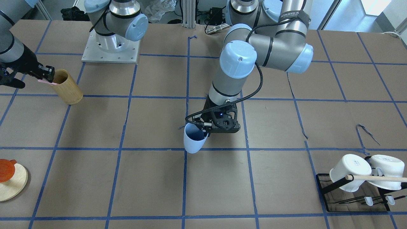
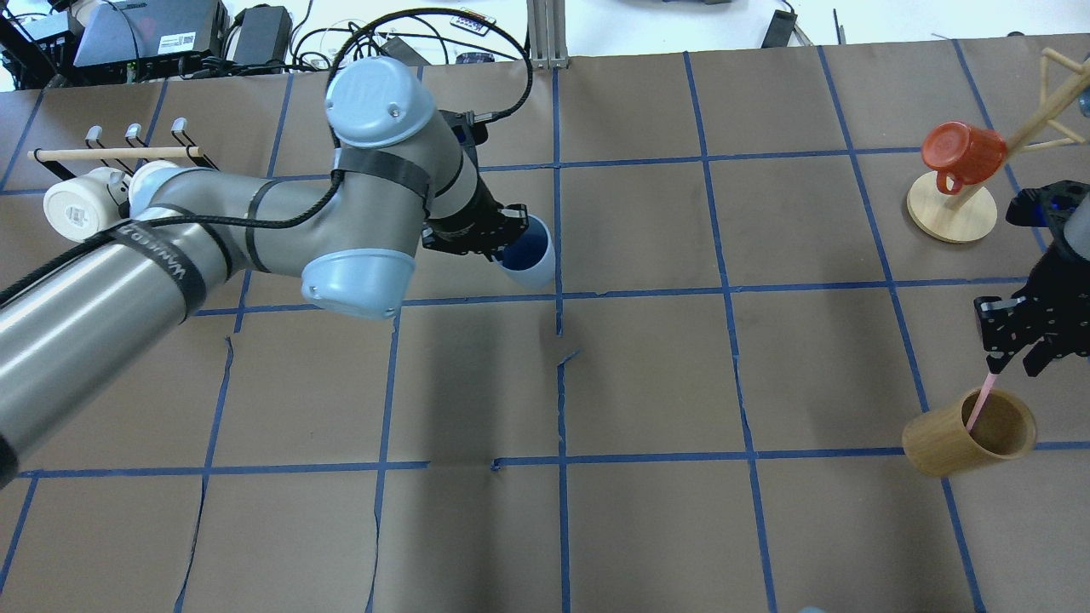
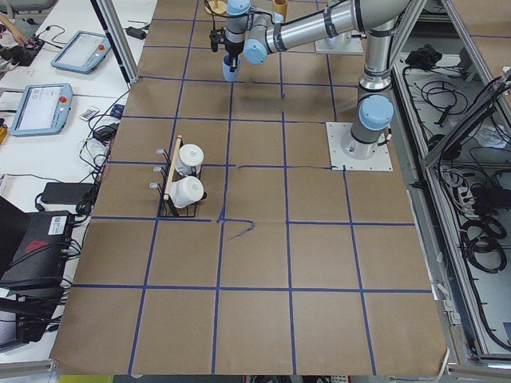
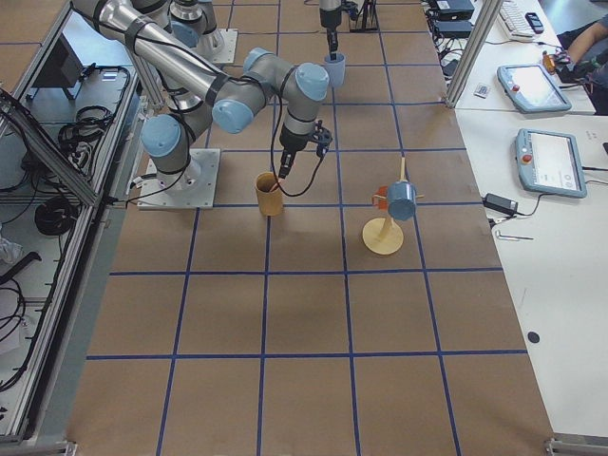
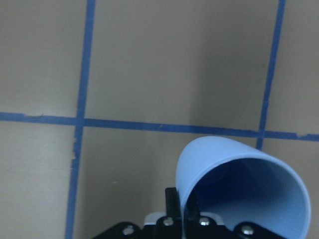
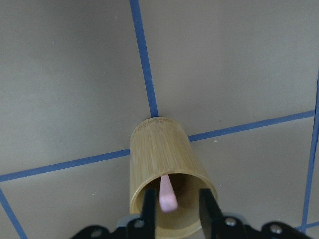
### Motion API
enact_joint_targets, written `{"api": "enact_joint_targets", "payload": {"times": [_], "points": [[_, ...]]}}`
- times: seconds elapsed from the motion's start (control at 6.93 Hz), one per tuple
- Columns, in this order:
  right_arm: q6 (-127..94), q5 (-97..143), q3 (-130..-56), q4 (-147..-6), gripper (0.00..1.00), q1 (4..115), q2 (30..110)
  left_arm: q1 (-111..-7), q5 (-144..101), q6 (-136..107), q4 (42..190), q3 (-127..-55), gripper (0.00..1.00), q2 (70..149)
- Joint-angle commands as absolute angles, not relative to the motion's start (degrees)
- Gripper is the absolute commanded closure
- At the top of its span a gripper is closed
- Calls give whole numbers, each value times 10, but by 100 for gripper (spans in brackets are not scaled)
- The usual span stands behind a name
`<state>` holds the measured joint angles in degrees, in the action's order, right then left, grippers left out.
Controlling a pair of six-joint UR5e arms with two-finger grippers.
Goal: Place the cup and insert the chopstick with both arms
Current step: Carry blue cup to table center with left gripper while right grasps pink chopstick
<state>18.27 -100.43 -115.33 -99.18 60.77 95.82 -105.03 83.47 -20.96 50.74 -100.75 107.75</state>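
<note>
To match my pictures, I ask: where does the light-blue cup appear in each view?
Front-facing: the cup, centre.
Overhead: just above centre.
Exterior left: top, left of centre.
Exterior right: top, right of centre.
Left wrist: lower right.
Right wrist: absent.
Landmark: the left gripper clamping its rim.

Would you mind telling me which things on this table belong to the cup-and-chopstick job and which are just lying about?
In the job: blue cup, left gripper holding it, pink chopstick, right gripper at its top.

Lying about: bamboo holder (the chopstick stands in it), two white mugs, wooden dowel, orange mug, wooden stand.
</note>
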Motion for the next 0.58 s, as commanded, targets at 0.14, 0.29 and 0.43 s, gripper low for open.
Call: {"api": "enact_joint_targets", "payload": {"times": [0.14,0.29,0.43], "points": [[186,-999,-1151,-998,60,608,957,-1102,886,-253,494,-947,100,1150],[186,-998,-1149,-1007,68,608,957,-1101,878,-254,496,-947,100,1157],[186,-978,-1150,-1012,67,608,957,-1102,869,-277,497,-947,100,1164]]}}
